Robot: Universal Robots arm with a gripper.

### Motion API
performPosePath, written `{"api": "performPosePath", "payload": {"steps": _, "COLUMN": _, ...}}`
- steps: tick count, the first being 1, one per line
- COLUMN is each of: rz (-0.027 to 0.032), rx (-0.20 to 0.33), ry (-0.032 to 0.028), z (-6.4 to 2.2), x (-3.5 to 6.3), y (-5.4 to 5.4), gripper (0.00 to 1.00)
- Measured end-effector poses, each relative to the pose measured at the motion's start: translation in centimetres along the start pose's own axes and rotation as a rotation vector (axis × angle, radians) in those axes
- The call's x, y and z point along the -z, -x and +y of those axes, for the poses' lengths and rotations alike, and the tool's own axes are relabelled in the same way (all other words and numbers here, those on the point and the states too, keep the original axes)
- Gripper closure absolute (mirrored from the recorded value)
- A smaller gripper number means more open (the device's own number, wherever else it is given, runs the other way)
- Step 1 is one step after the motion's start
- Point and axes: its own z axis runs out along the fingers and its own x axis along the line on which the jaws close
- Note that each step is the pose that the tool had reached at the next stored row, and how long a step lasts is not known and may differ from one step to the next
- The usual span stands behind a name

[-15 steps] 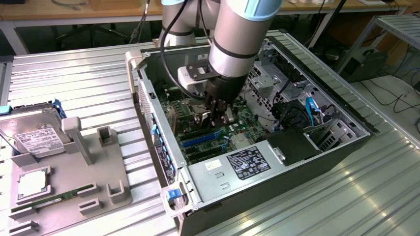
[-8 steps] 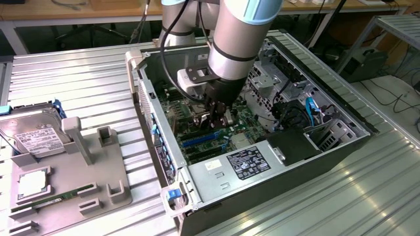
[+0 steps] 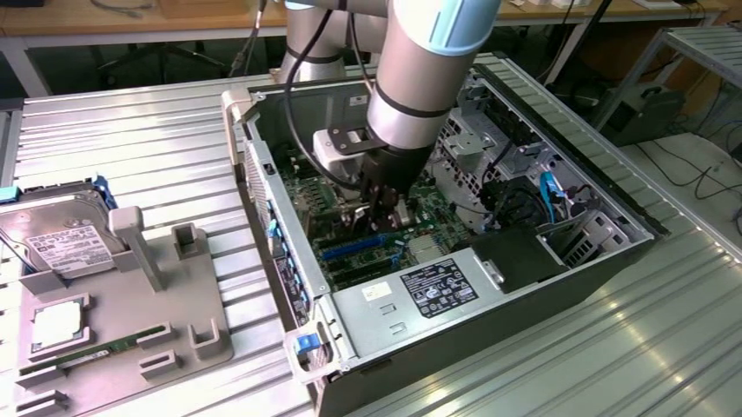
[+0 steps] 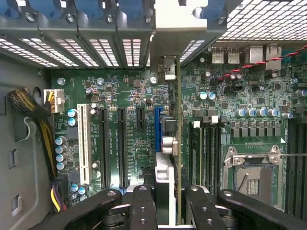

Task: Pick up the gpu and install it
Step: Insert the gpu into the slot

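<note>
My gripper (image 3: 384,207) is down inside the open computer case (image 3: 579,174), just above the green motherboard (image 3: 423,213). In the wrist view the gripper (image 4: 171,211) is shut on the gpu (image 4: 178,143), which I see edge-on as a thin green board standing upright between the black fingers (image 4: 144,206). Its silver bracket (image 4: 178,28) reaches the slotted rear wall of the case. The card stands over the blue expansion slot (image 4: 157,129), beside the black slots (image 4: 122,143). Whether its lower edge touches the slot is hidden.
The case sits on a ribbed metal table (image 3: 139,139). A grey fixture (image 3: 128,304) at the exterior view's left holds a silver hard drive (image 3: 52,239) and a green memory stick (image 3: 87,356). Inside the case are the power supply (image 3: 429,291), CPU socket (image 4: 252,175) and yellow cables (image 4: 48,143).
</note>
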Motion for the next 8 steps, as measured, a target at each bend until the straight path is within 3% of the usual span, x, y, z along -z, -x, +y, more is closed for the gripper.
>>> {"api": "performPosePath", "payload": {"steps": 8, "rz": 0.0001, "rx": 0.0, "ry": 0.0019, "z": 0.02, "x": -0.51, "y": -0.22, "gripper": 0.72}}
